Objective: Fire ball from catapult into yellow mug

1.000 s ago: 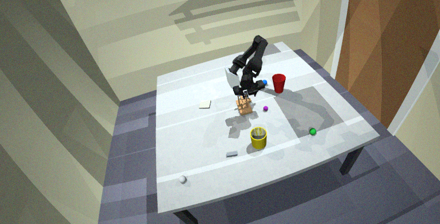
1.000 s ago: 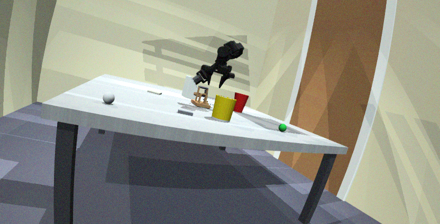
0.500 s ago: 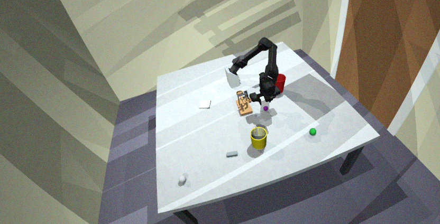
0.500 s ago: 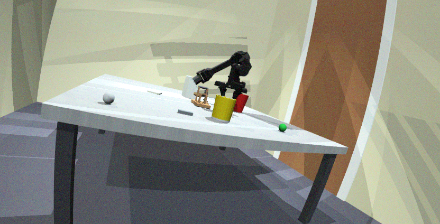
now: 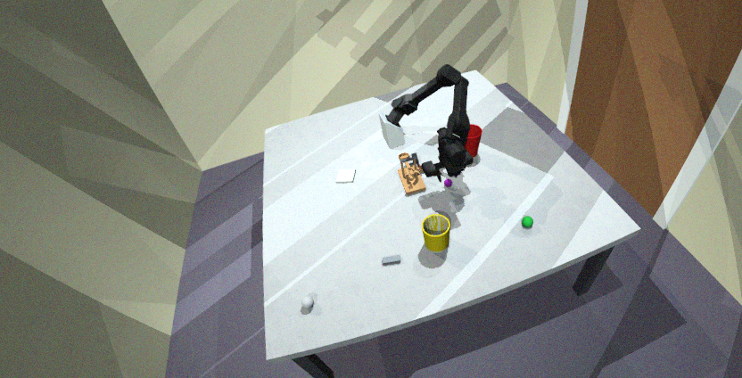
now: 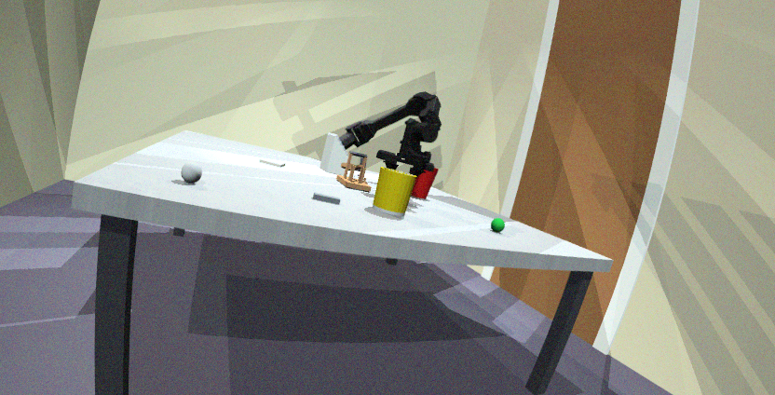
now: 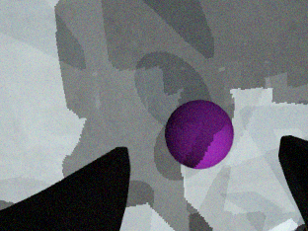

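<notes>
Claw [image 5: 450, 174] [image 6: 405, 169] [image 7: 207, 153] spread moderately, nothing pinched. Purple ball [image 5: 448, 183] [image 7: 199, 134] seen between 2 fingertips, untouched, well inside the desk [image 5: 321, 230] [image 6: 270, 219] edges. From above, catapult [image 5: 412, 181] [image 6: 355, 182] noted near ball's 9 o'clock; yellow mug [image 5: 436, 238] [image 6: 394, 191] at 6.

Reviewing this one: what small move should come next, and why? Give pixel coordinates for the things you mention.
Probably lower the open pincer [image 7: 207, 153] a little toward the purple ball [image 5: 448, 183] [image 7: 199, 134], keeping the fingers apart for now. In the wrist view the ball appears between the two fingers but ahead of their tips, with nothing gripped. The top view shows it beside the catapult [image 5: 413, 184] [image 6: 355, 182], so it apparently still needs picking up before loading.
</notes>
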{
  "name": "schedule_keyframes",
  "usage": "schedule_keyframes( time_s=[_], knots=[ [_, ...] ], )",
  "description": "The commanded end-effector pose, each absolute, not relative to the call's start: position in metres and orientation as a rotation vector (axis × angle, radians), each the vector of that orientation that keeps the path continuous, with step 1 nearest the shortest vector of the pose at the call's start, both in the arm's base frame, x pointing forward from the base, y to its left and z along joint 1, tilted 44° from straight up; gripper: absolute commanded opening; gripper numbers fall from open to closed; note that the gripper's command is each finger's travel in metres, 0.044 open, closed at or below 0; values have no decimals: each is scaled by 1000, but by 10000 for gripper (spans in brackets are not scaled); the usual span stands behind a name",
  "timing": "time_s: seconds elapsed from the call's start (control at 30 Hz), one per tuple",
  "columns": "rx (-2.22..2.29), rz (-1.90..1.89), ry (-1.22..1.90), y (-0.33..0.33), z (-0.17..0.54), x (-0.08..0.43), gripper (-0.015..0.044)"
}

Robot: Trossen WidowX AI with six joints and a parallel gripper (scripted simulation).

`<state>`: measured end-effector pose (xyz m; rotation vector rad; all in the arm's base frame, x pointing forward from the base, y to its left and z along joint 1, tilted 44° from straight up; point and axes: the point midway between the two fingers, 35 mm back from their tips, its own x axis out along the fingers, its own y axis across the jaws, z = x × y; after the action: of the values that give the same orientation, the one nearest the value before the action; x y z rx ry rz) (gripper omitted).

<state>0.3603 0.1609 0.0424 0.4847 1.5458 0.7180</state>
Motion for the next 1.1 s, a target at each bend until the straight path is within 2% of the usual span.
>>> schedule_keyframes(
  time_s=[0.0, 0.5, 0.67, 0.93, 1.07],
  knots=[
    [492, 718, 1551, 165, 38, 358, 300],
    [497, 718, 1551, 181, 23, 355, 300],
    [497, 718, 1551, 181, 23, 355, 169],
    [497, 718, 1551, 181, 23, 355, 115],
    [495, 716, 1551, 174, 29, 359, 10]
  ],
)
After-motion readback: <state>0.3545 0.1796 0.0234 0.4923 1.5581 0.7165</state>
